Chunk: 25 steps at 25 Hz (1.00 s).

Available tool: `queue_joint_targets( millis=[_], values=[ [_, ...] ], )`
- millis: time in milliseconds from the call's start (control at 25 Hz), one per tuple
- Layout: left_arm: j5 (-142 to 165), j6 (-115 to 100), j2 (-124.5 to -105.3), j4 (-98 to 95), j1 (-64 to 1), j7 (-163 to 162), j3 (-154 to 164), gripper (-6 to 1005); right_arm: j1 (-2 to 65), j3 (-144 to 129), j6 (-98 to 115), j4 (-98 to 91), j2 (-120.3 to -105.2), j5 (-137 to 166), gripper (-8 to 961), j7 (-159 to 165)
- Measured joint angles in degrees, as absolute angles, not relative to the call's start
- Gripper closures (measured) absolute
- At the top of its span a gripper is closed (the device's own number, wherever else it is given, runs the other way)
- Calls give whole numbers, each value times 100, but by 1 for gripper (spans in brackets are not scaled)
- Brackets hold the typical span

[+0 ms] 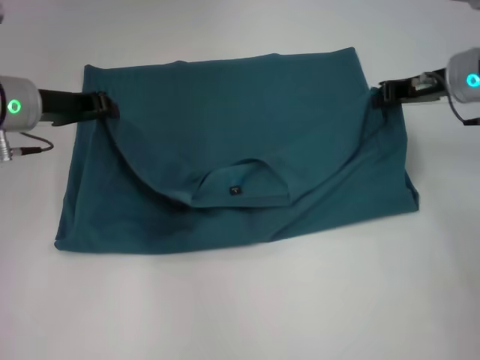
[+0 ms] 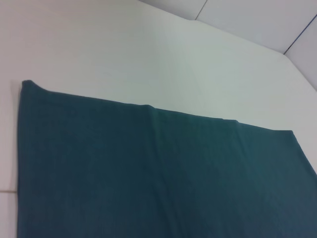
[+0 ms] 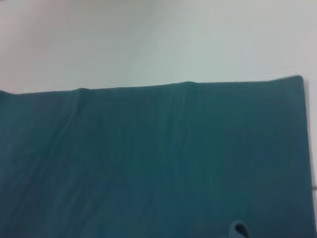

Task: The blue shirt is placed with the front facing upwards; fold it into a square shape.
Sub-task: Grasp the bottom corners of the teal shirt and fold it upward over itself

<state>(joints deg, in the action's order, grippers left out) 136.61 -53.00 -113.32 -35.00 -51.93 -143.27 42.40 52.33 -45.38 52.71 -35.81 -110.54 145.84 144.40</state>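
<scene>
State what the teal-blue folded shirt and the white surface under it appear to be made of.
The teal-blue folded shirt: soft matte knit, likely cotton jersey; it drapes in limp creases, with a curved collar. The white table surface: smooth, hard, faintly glossy, perhaps laminate; exact material unclear.

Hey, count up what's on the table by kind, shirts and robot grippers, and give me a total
Shirts: 1, the blue shirt, partly folded, collar showing.
Grippers: 2, the left gripper at the shirt's left edge, the right gripper at its right edge.
Total: 3
</scene>
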Motion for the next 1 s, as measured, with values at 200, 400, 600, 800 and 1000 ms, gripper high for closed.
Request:
queue_joint_targets(
  millis=[200, 400, 600, 800, 1000],
  values=[
    [13660, -5010, -11335, -3387, -5259, -14318, 4362, 974, 5504, -4917, 4800, -3383, -11146, 14943, 923, 14440],
    [13658, -4789, -11366, -3384, -5275, -14180, 4497, 974, 5705, -5041, 4444, -3095, -11204, 15188, 923, 14437],
    [13658, -4564, -11417, -3349, -5275, -14160, 4640, 974, 5725, -5222, 4299, -3012, -11239, 15243, 921, 14457],
    [13657, -4488, -11440, -3376, -5257, -14196, 4628, 974, 5720, -5192, 4204, -3092, -11238, 15259, 920, 14534],
    [13640, -4346, -11450, -3434, -5233, -14314, 4609, 973, 5703, -5191, 4117, -3126, -11220, 15262, 919, 14576]
  ],
)
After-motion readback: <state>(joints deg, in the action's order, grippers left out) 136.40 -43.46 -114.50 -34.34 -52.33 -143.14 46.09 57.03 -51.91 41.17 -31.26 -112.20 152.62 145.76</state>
